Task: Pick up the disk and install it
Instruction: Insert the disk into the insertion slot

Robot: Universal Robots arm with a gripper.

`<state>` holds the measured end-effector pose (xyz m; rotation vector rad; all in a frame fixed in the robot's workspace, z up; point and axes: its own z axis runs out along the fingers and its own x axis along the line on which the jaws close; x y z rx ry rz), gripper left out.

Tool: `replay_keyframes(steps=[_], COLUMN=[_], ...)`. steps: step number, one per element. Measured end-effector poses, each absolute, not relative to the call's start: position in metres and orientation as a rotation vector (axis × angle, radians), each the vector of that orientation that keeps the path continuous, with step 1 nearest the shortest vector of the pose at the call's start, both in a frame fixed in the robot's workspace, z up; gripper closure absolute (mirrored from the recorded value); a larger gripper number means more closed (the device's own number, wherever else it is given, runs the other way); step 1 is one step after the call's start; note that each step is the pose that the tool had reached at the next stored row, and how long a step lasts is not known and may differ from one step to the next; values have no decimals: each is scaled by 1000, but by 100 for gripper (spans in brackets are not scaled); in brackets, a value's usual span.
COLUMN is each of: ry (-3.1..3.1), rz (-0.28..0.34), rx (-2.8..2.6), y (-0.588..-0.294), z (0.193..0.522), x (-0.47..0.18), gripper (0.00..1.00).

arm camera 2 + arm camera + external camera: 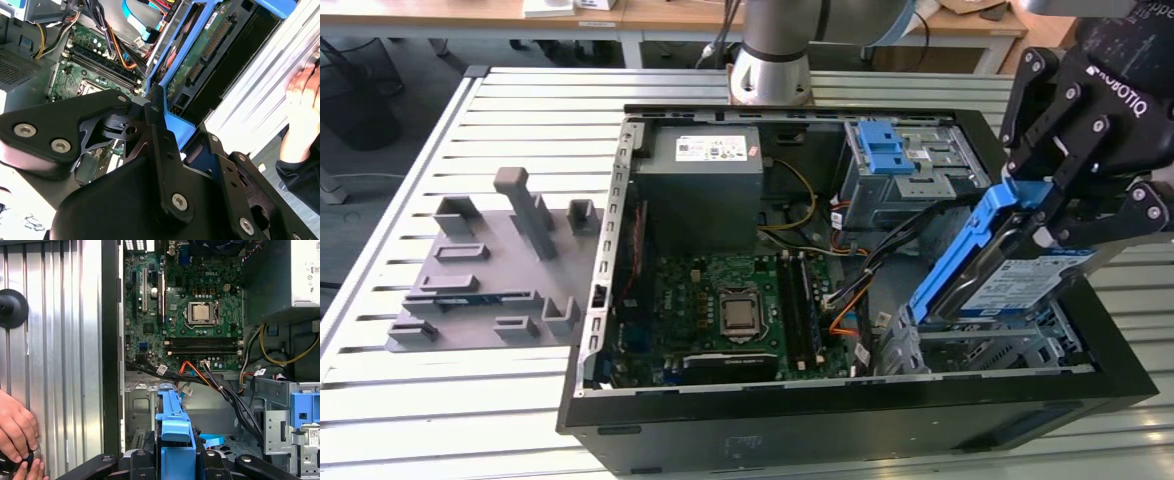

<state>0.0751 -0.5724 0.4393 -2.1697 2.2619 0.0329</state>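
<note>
Cables (905, 233) lie beside the tilted disk (1017, 280) the claw (1057, 200) grips; it could snag them or jam entering the bay (987, 352).

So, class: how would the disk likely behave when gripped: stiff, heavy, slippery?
The disk looks straight while the pincer holds it tilted, so probably stiff. Its metal casing suggests heavy for its size. The smooth blue bracket might slip.
</note>
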Motion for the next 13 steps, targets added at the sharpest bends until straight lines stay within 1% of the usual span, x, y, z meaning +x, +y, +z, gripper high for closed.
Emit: replay_keyframes(steps=[13], ry=[2264], rz=[33], rx=[-2168], y=[-573], z=[434], x=[76], gripper=[64])
